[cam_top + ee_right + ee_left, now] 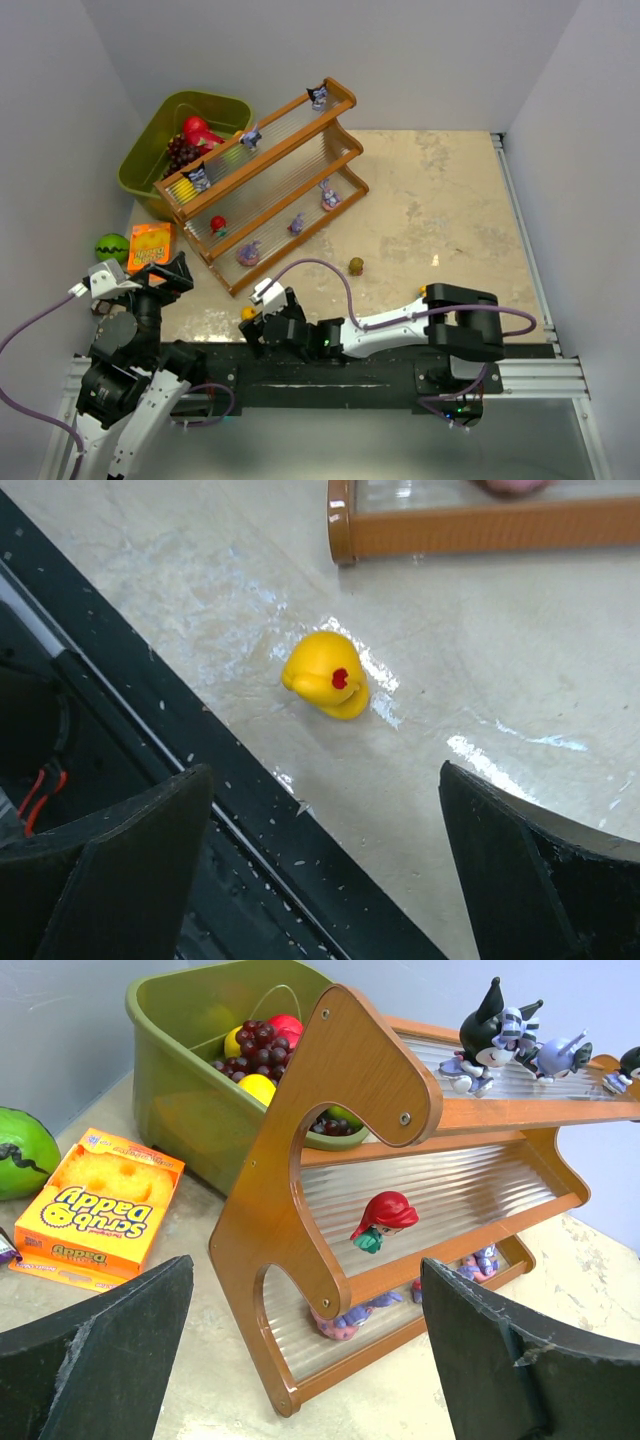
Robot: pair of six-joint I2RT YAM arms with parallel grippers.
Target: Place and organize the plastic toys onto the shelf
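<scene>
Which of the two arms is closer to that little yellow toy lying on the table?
Right. The right arm's fingers hang open just by the yellow toy; the left arm's fingers are farther off to its left, facing the shelf.

Your left claw (306, 1350) is spread wide with nothing held. Ahead of you the shelf (330, 1150) is seen end-on.

- Top tier: black-eared figurine (487, 1032), with a pale purple figurine (560, 1056) just behind it.
- Middle tier: red-haired figurine (383, 1222).
- Bottom tier: pink-purple figurine (345, 1320).

The olive bin (185, 1100) behind holds grapes (255, 1042). A Scrub Daddy box (95, 1208) and a green ball (20, 1150) lie to the left on the bench (220, 1370).
</scene>
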